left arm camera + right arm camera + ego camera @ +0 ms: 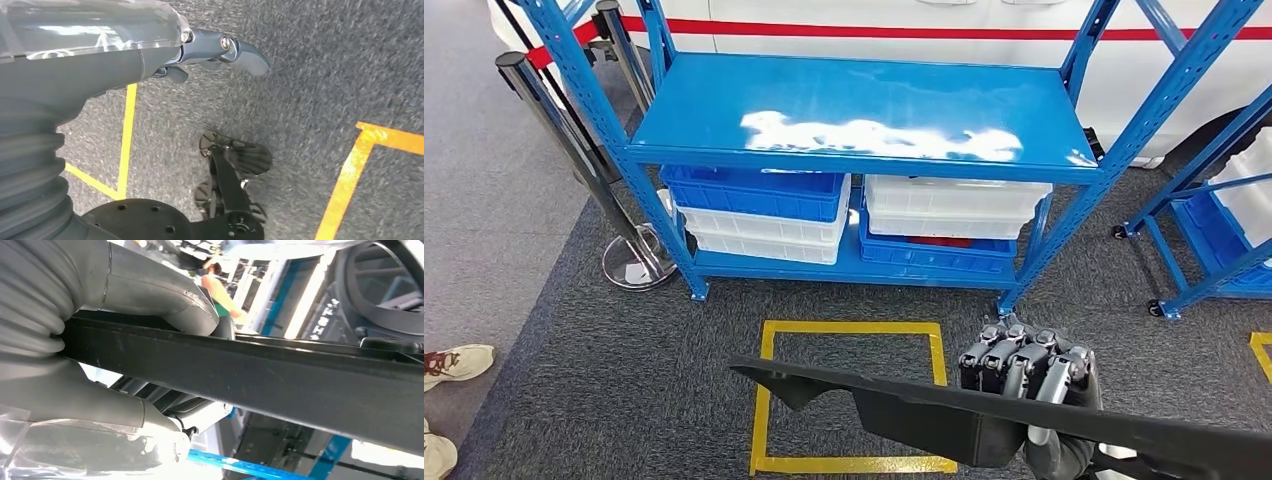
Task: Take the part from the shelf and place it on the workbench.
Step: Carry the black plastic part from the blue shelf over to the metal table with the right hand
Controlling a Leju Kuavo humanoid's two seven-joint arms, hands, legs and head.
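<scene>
Black plastic, long and flat: the part (904,405) held out low over grey carpet (624,340), gripped by the right hand (1029,375) near mid-length, dark fingers (1009,362) curled over the upper edge. Seen from the right wrist, the same part (260,370) clamped between the thick grey thumb (165,300) on one face and the palm on the other, with a gap showing on the palm side. One end tapering to a point toward the left of the head view, the other running off the frame at lower right.

Beyond the part, a yellow taped square (849,395) on the carpet, in front of a blue shelf (864,115) with a bare, glare-struck top deck. On the lower deck, stacked bins: a blue bin (754,190) over white ones on the left, a white bin (954,205) over a blue one on the right. A chrome stanchion (574,140) beside the shelf's left post; a person's pale shoe (454,362) at the left edge.

From the left wrist, the left hand (165,55) hanging above the carpet, holding nothing, one grey finger (240,50) extended; how far the remaining fingers spread cannot be told. Yellow tape lines (360,170) on the floor below.
</scene>
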